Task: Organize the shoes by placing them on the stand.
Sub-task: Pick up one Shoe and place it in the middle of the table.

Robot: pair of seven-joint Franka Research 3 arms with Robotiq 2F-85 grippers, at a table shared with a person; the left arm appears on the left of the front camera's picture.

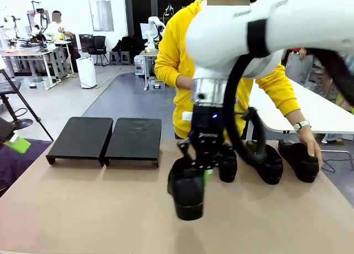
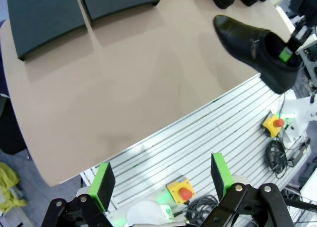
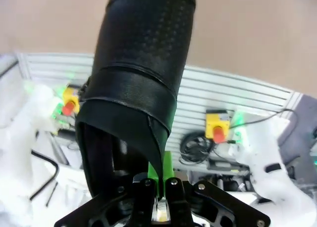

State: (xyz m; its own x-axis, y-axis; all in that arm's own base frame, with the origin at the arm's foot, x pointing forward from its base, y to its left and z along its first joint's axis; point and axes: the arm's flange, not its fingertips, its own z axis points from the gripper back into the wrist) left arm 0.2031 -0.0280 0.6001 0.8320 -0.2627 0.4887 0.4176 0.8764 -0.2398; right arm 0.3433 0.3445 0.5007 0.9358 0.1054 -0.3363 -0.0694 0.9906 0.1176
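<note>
Where beneath the shoe (image 1: 187, 194), tan tabletop (image 1: 83, 210); grey-floored lab (image 1: 74, 96).

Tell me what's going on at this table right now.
The right gripper is shut on the heel rim of one black shoe and holds it in the air over the table. Three more shoes sit along the far right side, where a person in a yellow top has a hand on the end one. The left gripper hangs open off the near edge. No shoe is on the stand yet.
</note>
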